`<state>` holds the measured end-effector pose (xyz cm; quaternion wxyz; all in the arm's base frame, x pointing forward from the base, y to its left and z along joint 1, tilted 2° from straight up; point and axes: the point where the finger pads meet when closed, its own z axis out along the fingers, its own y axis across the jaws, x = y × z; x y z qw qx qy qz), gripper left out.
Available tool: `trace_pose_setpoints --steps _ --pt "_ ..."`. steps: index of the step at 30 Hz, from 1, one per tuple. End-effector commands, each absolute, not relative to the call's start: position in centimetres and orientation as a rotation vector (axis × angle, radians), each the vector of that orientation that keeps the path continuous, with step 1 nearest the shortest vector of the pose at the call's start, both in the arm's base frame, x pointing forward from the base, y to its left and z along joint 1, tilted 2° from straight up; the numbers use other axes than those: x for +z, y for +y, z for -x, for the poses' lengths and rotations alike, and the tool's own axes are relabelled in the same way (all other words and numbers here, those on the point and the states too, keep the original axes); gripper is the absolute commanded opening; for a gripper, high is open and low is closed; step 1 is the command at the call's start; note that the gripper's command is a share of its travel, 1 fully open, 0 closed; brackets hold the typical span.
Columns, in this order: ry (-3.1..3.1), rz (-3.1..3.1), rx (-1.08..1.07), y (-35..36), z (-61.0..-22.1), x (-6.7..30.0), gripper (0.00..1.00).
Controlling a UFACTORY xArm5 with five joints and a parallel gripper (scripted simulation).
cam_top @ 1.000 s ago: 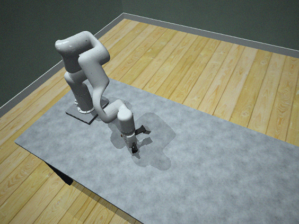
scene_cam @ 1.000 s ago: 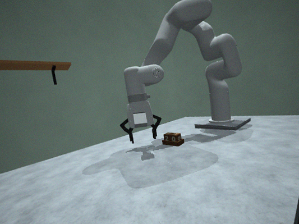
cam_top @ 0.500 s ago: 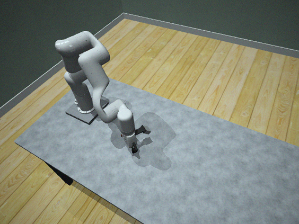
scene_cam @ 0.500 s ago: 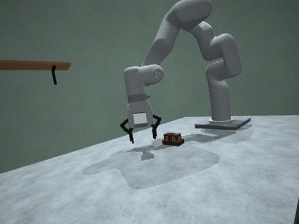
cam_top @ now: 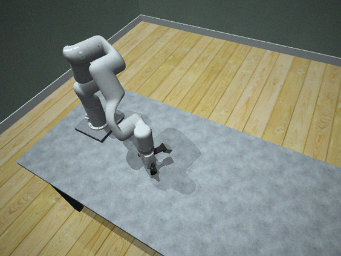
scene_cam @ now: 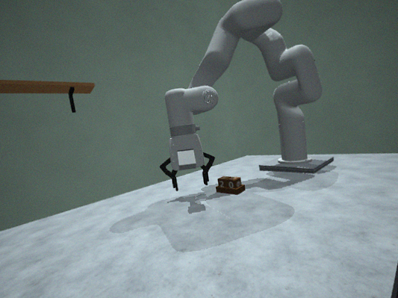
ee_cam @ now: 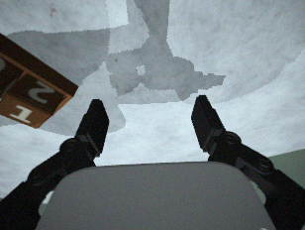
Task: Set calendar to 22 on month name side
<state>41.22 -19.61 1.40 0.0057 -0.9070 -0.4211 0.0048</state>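
A small brown wooden tray [scene_cam: 227, 190] [ee_cam: 45, 71] stands flat on the table, with two cubes side by side in it. In the exterior view the left cube [scene_cam: 222, 184] shows a 2 and the right cube [scene_cam: 231, 184] a 0 on the near side; the digit on its right end is unclear. In the wrist view one cube [ee_cam: 40, 93] shows a 1 on top and a 2 on its side; the other is cut off at the left. No month's name is readable. My gripper [cam_top: 161, 161] [scene_cam: 192, 187] [ee_cam: 150, 108] is open and empty, above the table beside the tray.
The arm hides nearly all of the tray in the top view. The arm's base plate [cam_top: 88, 133] [scene_cam: 289, 168] is bolted at the table's far end. A wooden wall shelf [scene_cam: 27, 86] hangs at the left in the exterior view.
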Motion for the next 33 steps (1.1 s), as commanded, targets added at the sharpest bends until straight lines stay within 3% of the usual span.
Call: trace_pose_setpoints --steps 1,17,33 --pt "-1.319 2.842 0.011 -19.7 -41.3 1.5 1.0" --pt "-1.319 2.842 0.011 -19.7 -41.3 1.6 1.0" --pt "-1.318 2.843 0.011 -19.8 -41.3 4.3 1.0"
